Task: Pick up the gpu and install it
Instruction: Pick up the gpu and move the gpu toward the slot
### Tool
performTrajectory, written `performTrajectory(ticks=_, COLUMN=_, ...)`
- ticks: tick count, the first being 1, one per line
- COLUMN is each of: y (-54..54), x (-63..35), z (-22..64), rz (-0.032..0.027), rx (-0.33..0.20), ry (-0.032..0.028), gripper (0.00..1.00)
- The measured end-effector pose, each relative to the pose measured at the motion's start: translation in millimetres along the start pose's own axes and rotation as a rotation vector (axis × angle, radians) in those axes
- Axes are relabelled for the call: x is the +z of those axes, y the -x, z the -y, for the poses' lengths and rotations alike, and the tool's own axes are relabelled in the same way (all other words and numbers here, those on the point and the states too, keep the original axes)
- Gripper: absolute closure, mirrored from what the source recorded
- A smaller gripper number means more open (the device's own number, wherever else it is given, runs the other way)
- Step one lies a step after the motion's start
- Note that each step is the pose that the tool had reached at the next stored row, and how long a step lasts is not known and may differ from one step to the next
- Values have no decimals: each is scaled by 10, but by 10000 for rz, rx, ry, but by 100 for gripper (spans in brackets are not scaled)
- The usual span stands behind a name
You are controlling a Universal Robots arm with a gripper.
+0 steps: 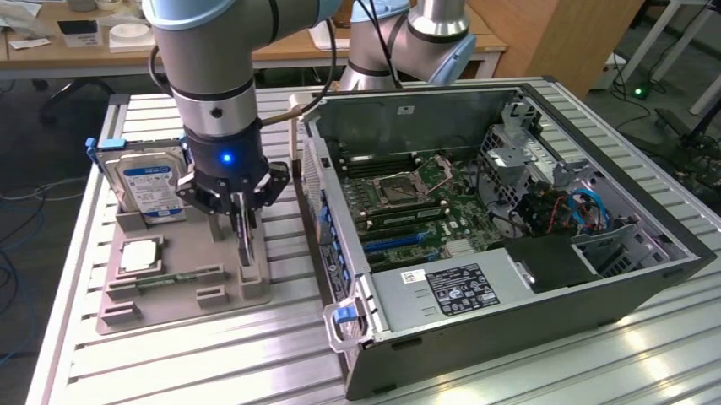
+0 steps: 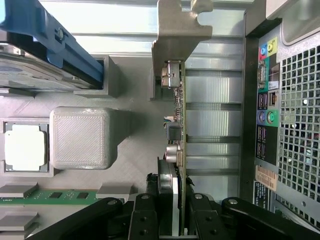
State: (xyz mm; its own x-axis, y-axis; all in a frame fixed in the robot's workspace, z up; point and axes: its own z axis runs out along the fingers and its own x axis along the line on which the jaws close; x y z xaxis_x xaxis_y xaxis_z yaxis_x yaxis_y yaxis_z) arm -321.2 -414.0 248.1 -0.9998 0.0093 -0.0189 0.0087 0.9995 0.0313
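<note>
Tool (image 2: pixel 172 200) is pinching the gpu (image 2: pixel 178 115), standing on edge in the holder (image 1: pixel 214 297) at exterior-view nine o'clock of the case (image 1: pixel 507 337), exposing both faces.

Graphics card (image 2: pixel 183 115): thin green board, silver end bracket, stood on edge in grey holder (image 2: pixel 135 125), clamped by gripper (image 2: pixel 172 200).

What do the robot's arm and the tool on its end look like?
The arm is made of round silver-grey tubes with pale blue caps at the joints. A black cable runs beside it. Its wrist is a black collar with a small blue light, and the tool is black, with jointed fingers.
</note>
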Motion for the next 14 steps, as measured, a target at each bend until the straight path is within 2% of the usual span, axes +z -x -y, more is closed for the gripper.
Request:
performTrajectory(ticks=3, y=0, x=-14, z=0, rz=-2, rx=0, ry=-1, gripper=72)
performTrajectory(ticks=5, y=2, x=-89, z=-3, rz=0, rx=-1, ry=0, gripper=72)
performTrajectory(ticks=14, y=3, x=-154, z=-5, rz=0, rx=-1, ry=0, gripper=72)
